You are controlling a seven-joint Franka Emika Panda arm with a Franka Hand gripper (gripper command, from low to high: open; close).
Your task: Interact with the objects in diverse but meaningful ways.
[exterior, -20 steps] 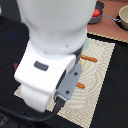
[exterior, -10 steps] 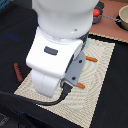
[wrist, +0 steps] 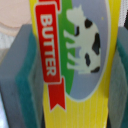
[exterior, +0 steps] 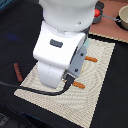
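In the wrist view a flat yellow box [wrist: 80, 95] fills the frame, printed with a red "BUTTER" ribbon and a cow. My gripper [wrist: 74, 70] is shut on it, one grey, teal-padded finger [wrist: 22, 80] pressed against each long edge. In the exterior view the white arm [exterior: 60, 45] hides the box. On the black table at the exterior view's left lies a thin brown sausage [exterior: 17, 71]. A red tomato [exterior: 96, 13] sits at the back, partly behind the arm.
A striped beige placemat [exterior: 102, 80] lies under the arm, with two orange cutlery handles [exterior: 91, 58] [exterior: 79, 84] on it. A beige pot [exterior: 123, 17] stands at the back right. A black cable [exterior: 30, 88] runs across the mat's left corner.
The arm has shifted towards the back and the exterior view's right. The sausage, mostly hidden a second ago, now shows.
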